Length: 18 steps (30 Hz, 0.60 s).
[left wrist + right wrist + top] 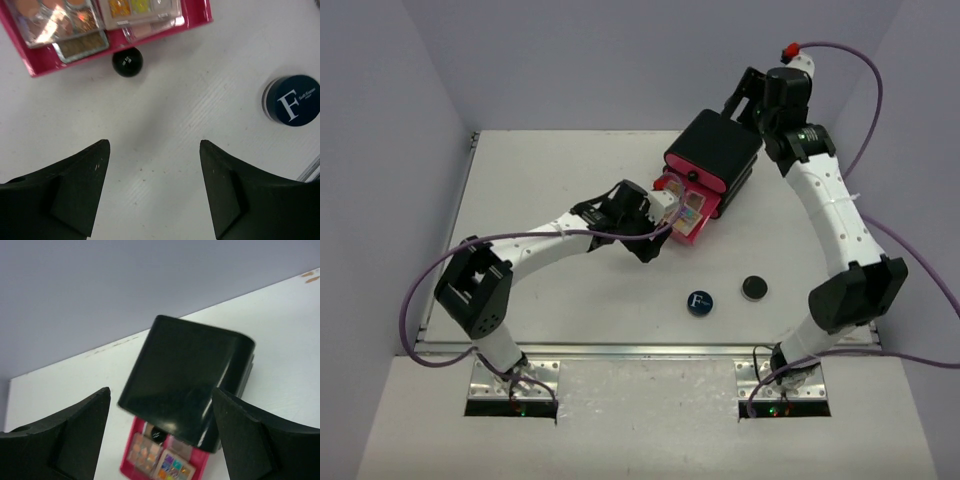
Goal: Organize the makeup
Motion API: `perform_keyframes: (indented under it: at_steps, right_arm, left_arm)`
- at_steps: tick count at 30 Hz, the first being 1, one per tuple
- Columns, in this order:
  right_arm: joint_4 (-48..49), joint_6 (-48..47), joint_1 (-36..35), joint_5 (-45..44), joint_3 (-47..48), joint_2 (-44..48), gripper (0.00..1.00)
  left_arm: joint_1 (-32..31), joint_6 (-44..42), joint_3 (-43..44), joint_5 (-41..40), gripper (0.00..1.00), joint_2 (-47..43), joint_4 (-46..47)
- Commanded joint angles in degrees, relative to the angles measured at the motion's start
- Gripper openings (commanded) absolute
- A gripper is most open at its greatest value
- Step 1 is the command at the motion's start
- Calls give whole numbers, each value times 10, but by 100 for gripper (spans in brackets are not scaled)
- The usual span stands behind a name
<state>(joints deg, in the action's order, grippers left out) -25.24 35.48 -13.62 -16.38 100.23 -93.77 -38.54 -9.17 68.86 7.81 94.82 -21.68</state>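
Left arm pointing low at black drawer box (pixel 712 150). Left hand (pixel 155 185) hovering wide, empty, over surface (pixel 165 120) before box's open pink drawer (pixel 45 59), which is holding palettes (pixel 140 10). Right hand (pixel 161 392) standing wide high above box. Blue F compact (pixel 699 302) and black compact (pixel 753 288) lying in front of box.

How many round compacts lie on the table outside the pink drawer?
2. The blue compact marked F lies on the table; the black compact just right of it, apart. Others may be hidden.
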Motion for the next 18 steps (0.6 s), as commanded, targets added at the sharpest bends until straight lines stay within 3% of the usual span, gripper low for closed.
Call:
perform_keyframes:
  at_steps: [1, 5, 8, 18]
  right_arm:
    - [52, -70, 12, 43, 21, -67, 81]
    - [123, -112, 13, 49, 40, -126, 81]
    - [123, -119, 13, 54, 65, -180, 81]
    - [192, -117, 13, 49, -8, -201, 80]
  left_arm:
    - [-18, 8, -10, -50, 71, 25, 63]
    - [-38, 17, -8, -77, 71, 53, 103]
    - [-44, 24, 13, -104, 72, 89, 120]
    - [-44, 31, 49, -135, 71, 155, 155]
